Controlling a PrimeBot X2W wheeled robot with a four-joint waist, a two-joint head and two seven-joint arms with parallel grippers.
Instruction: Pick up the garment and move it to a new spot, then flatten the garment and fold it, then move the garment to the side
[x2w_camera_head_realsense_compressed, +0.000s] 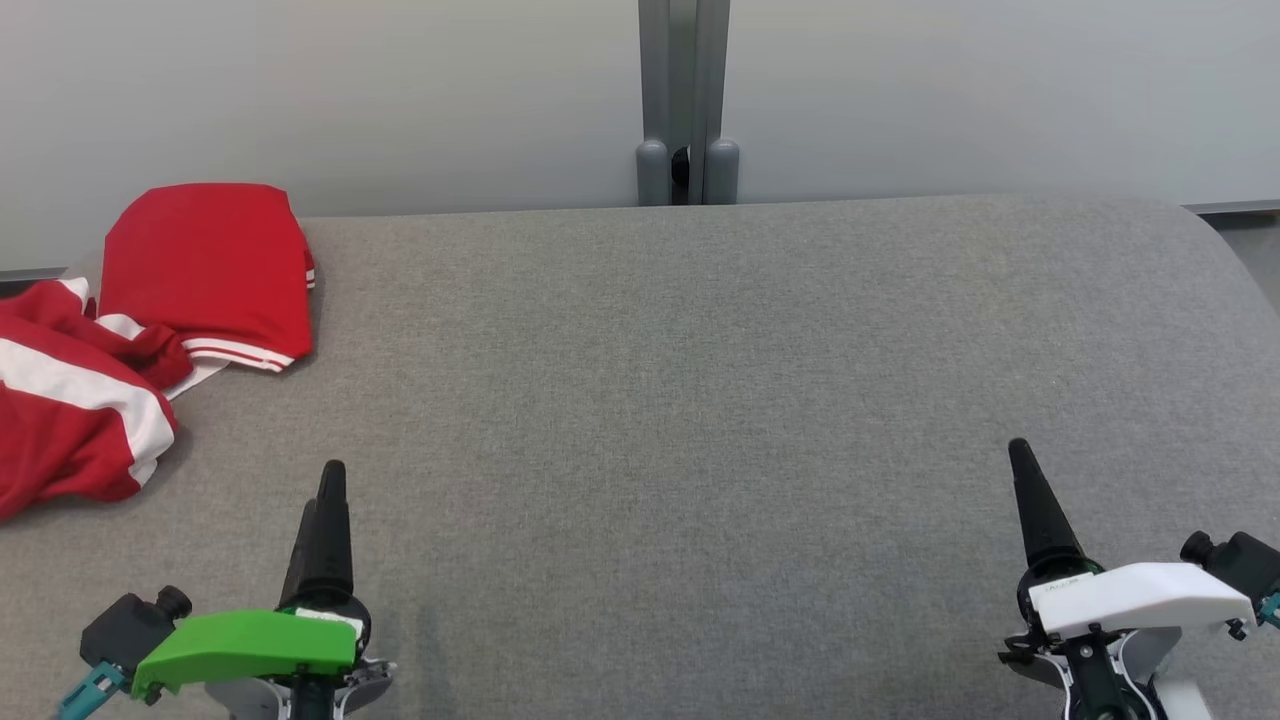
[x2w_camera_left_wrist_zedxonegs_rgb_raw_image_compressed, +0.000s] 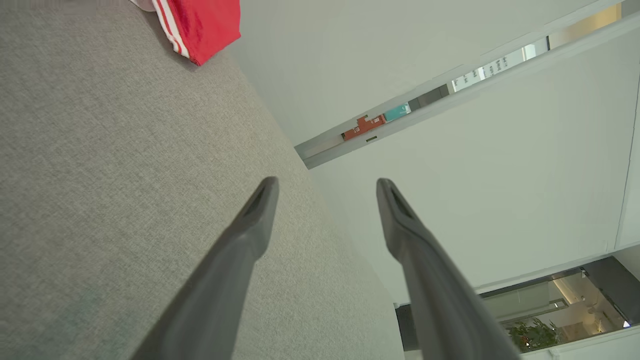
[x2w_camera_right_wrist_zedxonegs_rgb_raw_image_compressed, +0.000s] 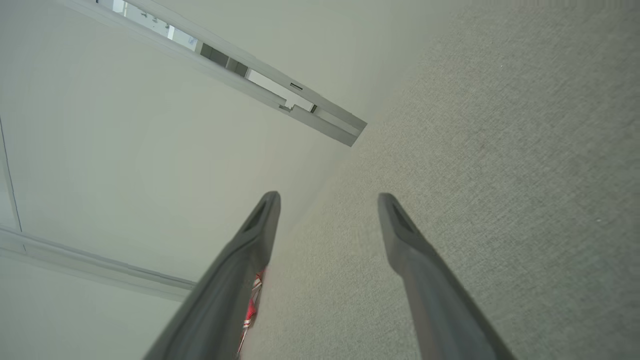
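Left hand (x2w_camera_left_wrist_zedxonegs_rgb_raw_image_compressed: 325, 186) and right hand (x2w_camera_right_wrist_zedxonegs_rgb_raw_image_compressed: 328, 199) open, holding nothing, over the grey tabletop (x2w_camera_head_realsense_compressed: 700, 400).
Each hand's fingers stand spread. The red-and-white garment (x2w_camera_head_realsense_compressed: 205, 265) lies well apart at the tabletop's far left, one part folded, the rest crumpled.

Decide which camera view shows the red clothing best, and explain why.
The head view: the red clothing lies far left on the grey surface, white stripes clear. The left wrist view catches one striped corner; the right wrist view, only a sliver.
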